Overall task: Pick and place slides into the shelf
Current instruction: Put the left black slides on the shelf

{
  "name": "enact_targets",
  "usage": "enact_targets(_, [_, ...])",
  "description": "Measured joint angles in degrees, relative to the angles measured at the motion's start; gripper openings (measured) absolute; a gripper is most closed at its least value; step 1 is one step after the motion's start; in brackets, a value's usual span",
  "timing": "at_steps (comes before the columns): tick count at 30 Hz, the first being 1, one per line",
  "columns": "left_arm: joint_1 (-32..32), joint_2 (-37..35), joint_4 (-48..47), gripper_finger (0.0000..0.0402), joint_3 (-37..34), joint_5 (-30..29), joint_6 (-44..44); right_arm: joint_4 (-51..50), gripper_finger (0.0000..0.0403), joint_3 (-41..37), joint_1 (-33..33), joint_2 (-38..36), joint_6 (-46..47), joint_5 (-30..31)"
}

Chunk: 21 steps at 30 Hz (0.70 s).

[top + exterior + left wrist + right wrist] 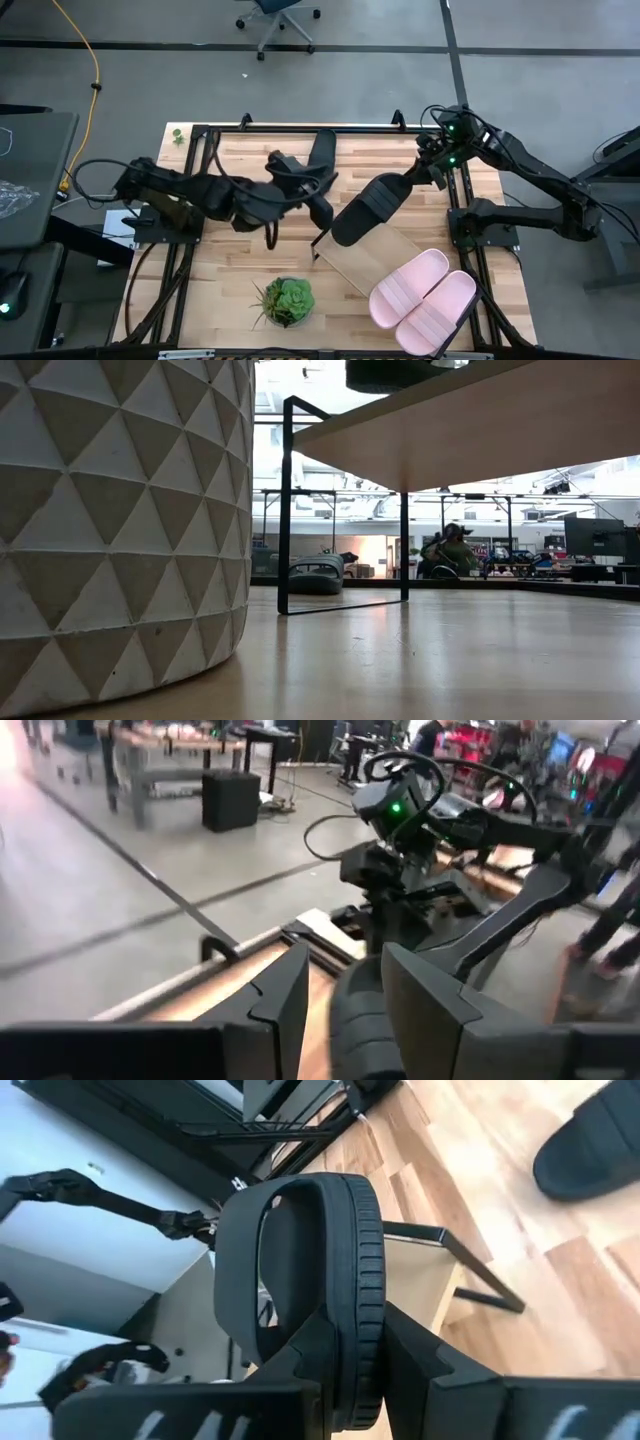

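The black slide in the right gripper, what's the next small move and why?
Probably ease it down flat onto the shelf. The right gripper is clamped on a black slide hanging tilted over the shelf's bare end, while both pink slides already lie at its other end.

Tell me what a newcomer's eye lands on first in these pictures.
The right gripper holds a black slide above the table's middle, over the far-left end of the shelf, and another black slide lies toward the table's far edge. The pink slides sit paired on the shelf's right end, with a green potted plant near the front edge.
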Motion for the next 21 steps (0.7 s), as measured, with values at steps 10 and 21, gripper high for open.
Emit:
enact_targets(10, [0.14,-2.62,-5.68,0.0117,-0.02,2.99,16.24,-0.79,0.0039,0.00,0.01,0.18,7.51,-1.68])
enact_targets(21, [0.14,-6.20,-20.22,0.0117,-0.06,5.08,16.06,-3.28,0.0039,0.00,1.85,1.85,12.42,2.69])
